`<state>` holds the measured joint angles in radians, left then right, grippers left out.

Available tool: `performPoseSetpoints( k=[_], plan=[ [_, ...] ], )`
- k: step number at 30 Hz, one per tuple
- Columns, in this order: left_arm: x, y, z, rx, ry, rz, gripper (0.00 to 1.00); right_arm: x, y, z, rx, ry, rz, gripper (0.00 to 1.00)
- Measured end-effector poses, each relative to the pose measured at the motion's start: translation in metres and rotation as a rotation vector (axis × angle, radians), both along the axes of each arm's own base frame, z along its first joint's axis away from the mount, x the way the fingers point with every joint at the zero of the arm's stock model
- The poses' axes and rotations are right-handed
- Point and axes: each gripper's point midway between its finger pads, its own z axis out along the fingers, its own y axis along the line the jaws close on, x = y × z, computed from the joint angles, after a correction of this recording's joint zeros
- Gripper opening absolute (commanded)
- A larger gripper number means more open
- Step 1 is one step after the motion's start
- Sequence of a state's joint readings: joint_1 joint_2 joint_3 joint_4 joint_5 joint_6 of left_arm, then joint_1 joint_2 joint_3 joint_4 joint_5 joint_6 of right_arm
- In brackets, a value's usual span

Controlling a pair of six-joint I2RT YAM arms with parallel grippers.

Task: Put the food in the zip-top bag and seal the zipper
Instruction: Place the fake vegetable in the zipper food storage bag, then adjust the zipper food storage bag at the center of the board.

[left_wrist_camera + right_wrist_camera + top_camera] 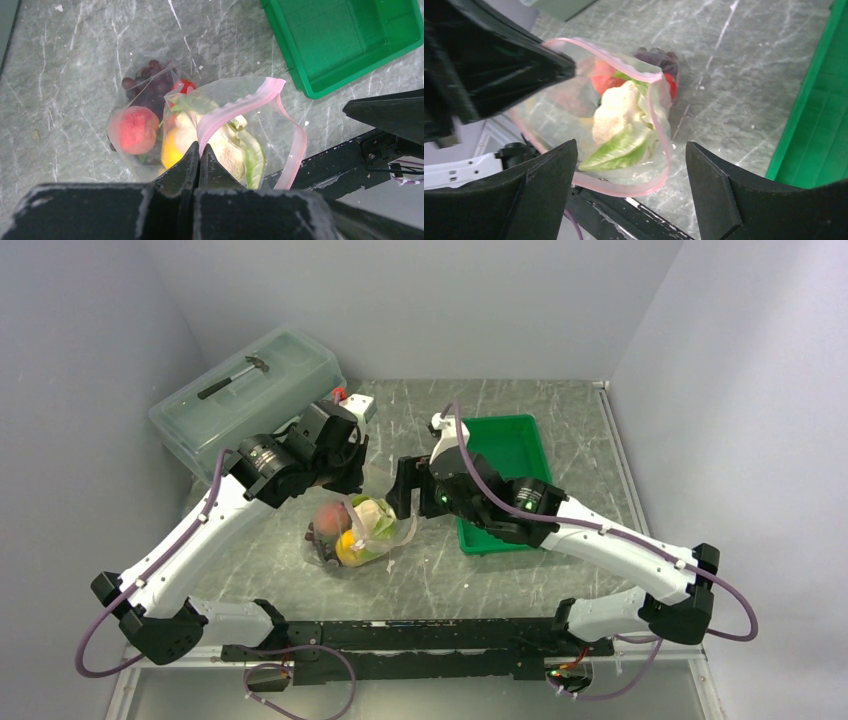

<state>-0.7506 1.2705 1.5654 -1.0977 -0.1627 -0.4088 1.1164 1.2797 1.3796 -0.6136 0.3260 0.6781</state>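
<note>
Left wrist: L claw (199, 146) clamped on pink zipper strip (241, 106), crinkly clear bag (272, 127); R claw (630, 146) apart.

The left arm (190, 540) and right arm (620, 540) share white link shells between bulky black joint housings. A purple cable (216, 485) loops along each. Small green lights (441, 502) glow on the right arm's joints. The fingers (724, 200) are matte black wedges.
</note>
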Motion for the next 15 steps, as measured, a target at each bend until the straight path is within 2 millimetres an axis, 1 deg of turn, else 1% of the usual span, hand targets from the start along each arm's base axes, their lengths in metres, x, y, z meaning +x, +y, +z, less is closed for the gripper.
performPoseSetpoints(
  k=[4,6,9,15],
  plan=[
    [0.0,0.0,0.0,0.0,0.0,0.0,0.0,0.001,-0.007,-0.025,-0.052,0.024,-0.03,0.76],
    [0.0,0.0,0.0,0.0,0.0,0.0,0.0,0.001,-0.01,-0.038,-0.078,0.04,-0.042,0.71],
    [0.0,0.0,0.0,0.0,0.001,0.0,0.0,0.003,-0.01,-0.053,-0.104,0.06,-0.054,0.64],
    [0.0,0.0,0.0,0.001,0.002,0.0,0.0,0.013,-0.009,-0.076,-0.144,0.096,-0.082,0.43]
  ],
)
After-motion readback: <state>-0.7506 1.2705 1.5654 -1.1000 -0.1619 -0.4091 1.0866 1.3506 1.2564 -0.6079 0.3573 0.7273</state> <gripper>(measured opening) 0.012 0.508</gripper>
